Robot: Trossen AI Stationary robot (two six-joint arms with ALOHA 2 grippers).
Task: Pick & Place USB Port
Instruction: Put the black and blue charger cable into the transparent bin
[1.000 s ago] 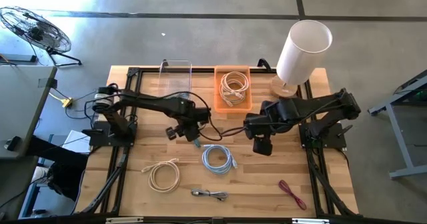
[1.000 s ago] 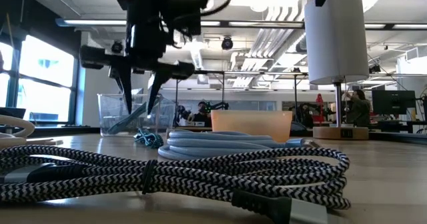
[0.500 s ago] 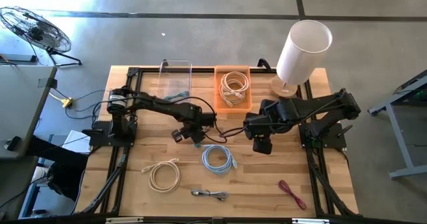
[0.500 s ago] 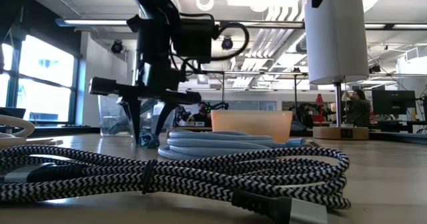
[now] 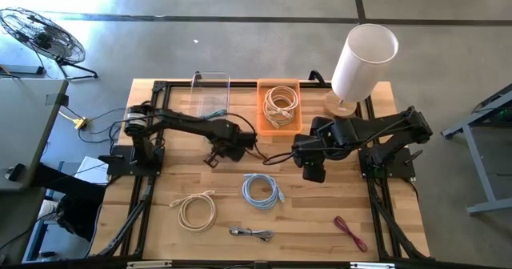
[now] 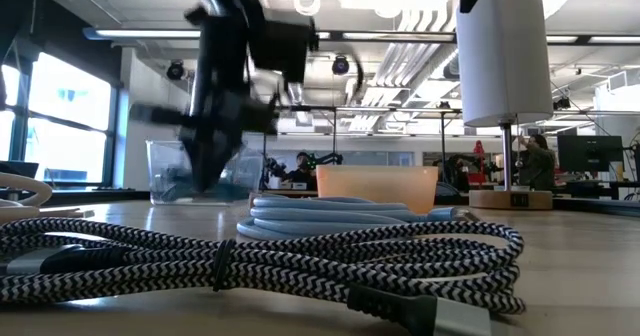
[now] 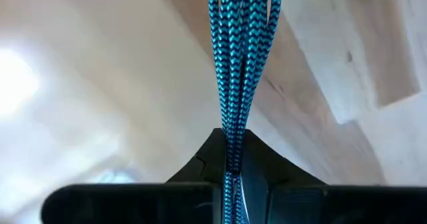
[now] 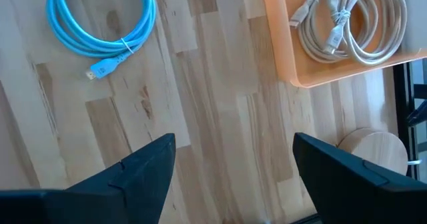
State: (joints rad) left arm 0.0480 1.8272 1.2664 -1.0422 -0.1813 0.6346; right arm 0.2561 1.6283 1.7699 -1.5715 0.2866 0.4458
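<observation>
My left gripper [image 5: 226, 147] is over the middle of the table, pointing down and shut on a small blue-and-black braided USB cable [image 7: 237, 64]. The low view shows this gripper [image 6: 213, 161] blurred, in front of the clear container [image 6: 190, 171]. My right gripper [image 5: 313, 173] hangs open above the table right of centre, touching nothing. Its two fingers frame bare wood in the right wrist view [image 8: 233, 177]. My left gripper pinches several strands of the braided cable [image 7: 231, 141] side by side between its two fingers, coming from above and pointing down. The strands run straight out past the fingertips. The low view shows no blue bundle on the table below the gripper.
A light blue coil [image 5: 262, 190], a beige coil [image 5: 196, 209], a black-and-white braided cable [image 5: 252, 234] and a red cable [image 5: 350, 234] lie on the near half. At the far edge stand a clear container [image 5: 212, 93], an orange bin [image 5: 261, 109] with a beige cable, and a white lamp [image 5: 362, 61].
My left gripper sank with open fingers onto the small blue braided bundle on the table, rolling its wrist. It shut on the bundle and then went up and toward the far edge with it. The bundle no longer lies on the table.
</observation>
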